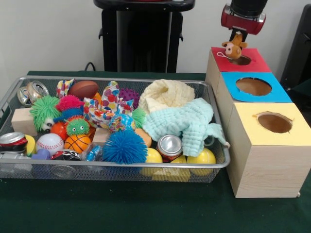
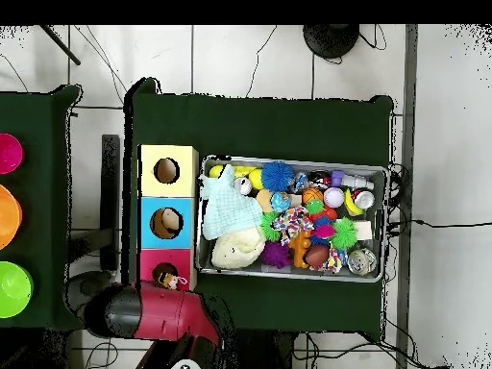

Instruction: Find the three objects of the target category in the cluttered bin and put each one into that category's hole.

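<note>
Jaws (image 1: 238,38) clamped on a small brown plush animal toy (image 1: 233,48), which hangs just above the round hole in the red-topped wooden box (image 1: 252,63). In the overhead view the toy (image 2: 170,280) sits at the edge of the red top, so we judge it not quite centred over the hole yet.

To do the drop well, we'd want:
- the toy centred over the hole before opening; a white loop of string dangles on one side and could snag the rim
- a slightly lower release height, so it falls in and doesn't bounce onto the neighbouring blue-topped box (image 1: 272,94)
- the jaws opened fully, then a straight lift clear.

The yellow-topped box (image 1: 291,133) sits at the other end of the row. Overhead shows something pale inside the blue hole; we can't identify it.

The wire mesh bin (image 1: 214,164) beside the boxes remains packed: spiky rubber balls, drink cans, a mint green cloth (image 1: 187,124). The next search will need digging. All on the dark green bench (image 1: 146,208).
</note>
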Available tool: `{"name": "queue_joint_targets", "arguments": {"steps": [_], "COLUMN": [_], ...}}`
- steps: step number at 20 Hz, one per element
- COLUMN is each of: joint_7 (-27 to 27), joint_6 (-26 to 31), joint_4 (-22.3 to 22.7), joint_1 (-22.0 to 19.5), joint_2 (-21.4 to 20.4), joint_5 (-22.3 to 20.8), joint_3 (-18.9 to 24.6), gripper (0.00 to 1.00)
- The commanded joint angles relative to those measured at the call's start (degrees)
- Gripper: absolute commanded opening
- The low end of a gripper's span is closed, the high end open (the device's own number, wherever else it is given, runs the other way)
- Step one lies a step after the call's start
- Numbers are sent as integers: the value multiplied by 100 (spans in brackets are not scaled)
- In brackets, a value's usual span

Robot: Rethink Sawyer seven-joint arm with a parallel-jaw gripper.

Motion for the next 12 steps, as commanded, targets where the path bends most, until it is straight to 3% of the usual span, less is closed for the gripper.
{"name": "queue_joint_targets", "arguments": {"steps": [1, 12], "joint_7": [971, 801], "joint_6": [-337, 186], "joint_4": [-1368, -1748], "joint_1": [17, -70], "joint_2": [886, 884], "joint_5": [-42, -155], "joint_3": [183, 121], "gripper": [0, 0]}}
